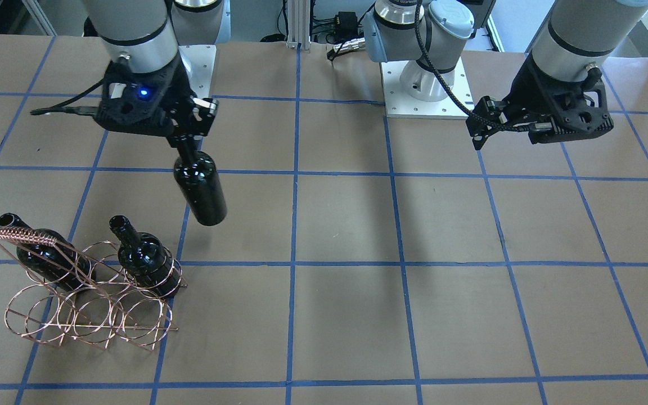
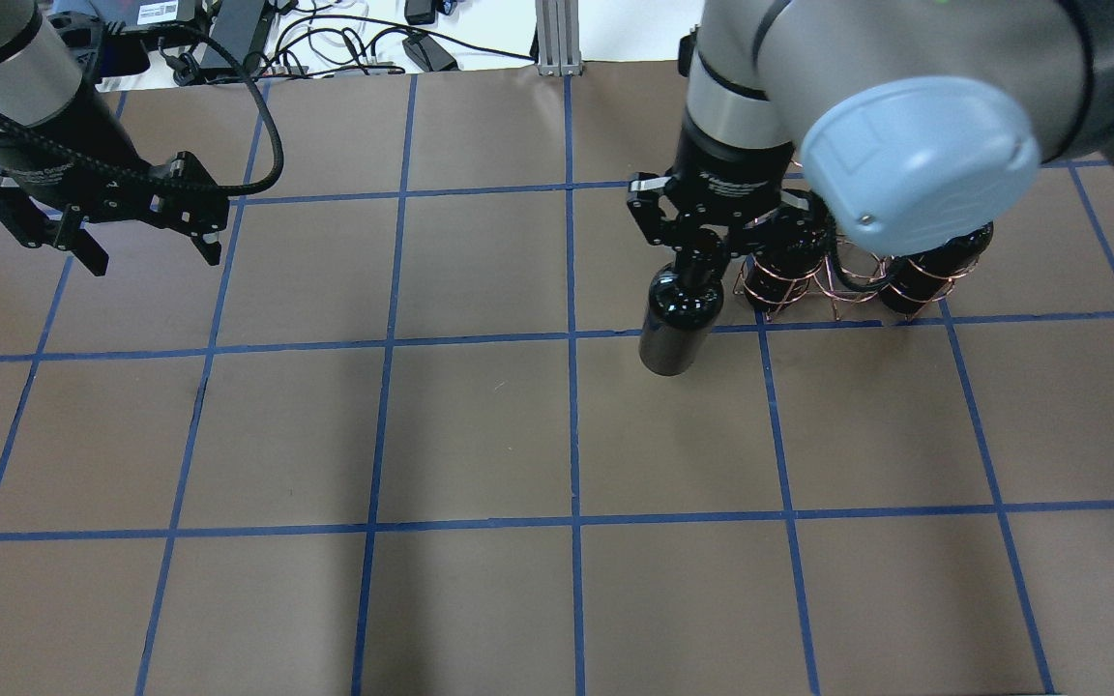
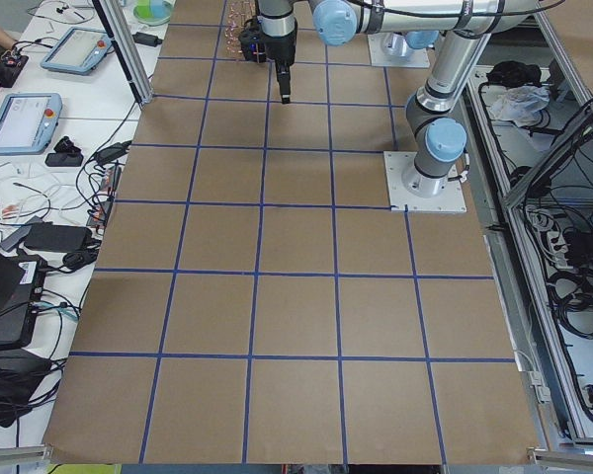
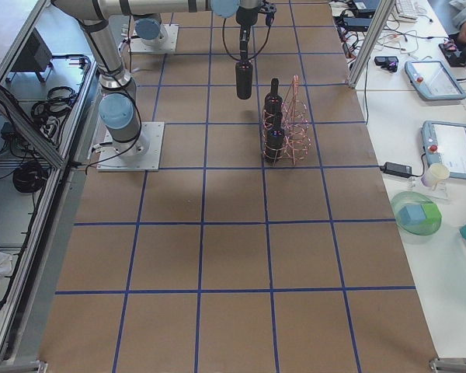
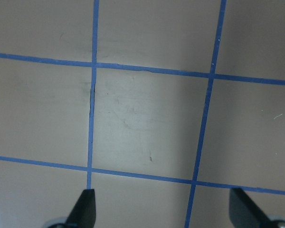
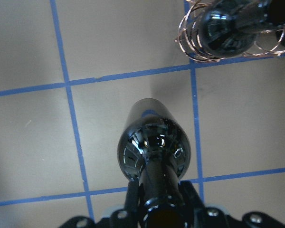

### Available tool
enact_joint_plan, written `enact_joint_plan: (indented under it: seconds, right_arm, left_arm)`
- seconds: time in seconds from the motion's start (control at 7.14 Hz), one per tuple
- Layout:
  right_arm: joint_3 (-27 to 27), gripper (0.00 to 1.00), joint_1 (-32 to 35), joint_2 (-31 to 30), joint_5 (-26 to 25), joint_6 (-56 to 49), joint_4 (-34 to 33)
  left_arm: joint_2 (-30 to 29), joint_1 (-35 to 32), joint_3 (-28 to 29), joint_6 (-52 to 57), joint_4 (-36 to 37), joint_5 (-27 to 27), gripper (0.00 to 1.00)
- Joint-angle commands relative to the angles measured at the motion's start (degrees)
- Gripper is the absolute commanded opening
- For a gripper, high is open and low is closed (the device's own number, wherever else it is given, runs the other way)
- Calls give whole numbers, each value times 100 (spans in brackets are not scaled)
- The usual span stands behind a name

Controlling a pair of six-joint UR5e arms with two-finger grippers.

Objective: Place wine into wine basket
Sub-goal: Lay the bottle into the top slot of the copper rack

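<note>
Table: brown paper, blue tape grid, both arms over it. Right arm reaches out toward its own far corner. Left arm hangs well apart on the other side.

Wine basket: thin copper wire, joined round rings, slanted frame, coil-wrapped handle on top. Stands on the table below the right gripper and off to its outer side, away from the left arm and farther from the robot's base. Near the gripper, not touching it. Seen from overhead, the arm's elbow hides part of it.

Two other bottles: lie slanted in the basket's end rings, one ring's place between them, necks up and pointing toward the robot.

Wine: hangs from the right gripper, directly under it, mouth up between the fingers, body down with a slight tilt. Base looks off the table in the side view. Beside the basket, apart from its wire. Glossy near-black glass, plain, with a long narrow neck and a round shoulder throwing back the room lights.

Right gripper: fingers clamped narrow on the wine's neck, just under the lip.

Left gripper: jaws spread wide. Its wrist view shows only paper and tape between the fingertips.
</note>
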Motion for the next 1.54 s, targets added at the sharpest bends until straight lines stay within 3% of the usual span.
enact_joint_plan:
  seconds: [0.0, 0.28, 0.56, 0.98, 1.4]
  right_arm:
    - [0, 16, -856, -225, -339, -1422, 305]
    - [-166, 17, -1209, -270, -357, -1811, 296]
    - [-753, 17, -1535, -25, -348, -1813, 349]
    - [-1317, 17, -1554, 432, 3, -1804, 323]
    - [-1310, 18, -1554, 688, -58, -1857, 15]
  left_arm:
    - [0, 2, 0, 0, 9, -19, 100]
    - [0, -7, 0, -9, 36, -63, 100]
    - [0, -33, 0, -9, 18, -55, 100]
    - [0, -42, 0, -9, 27, -64, 100]
    - [0, -42, 0, -9, 27, -37, 100]
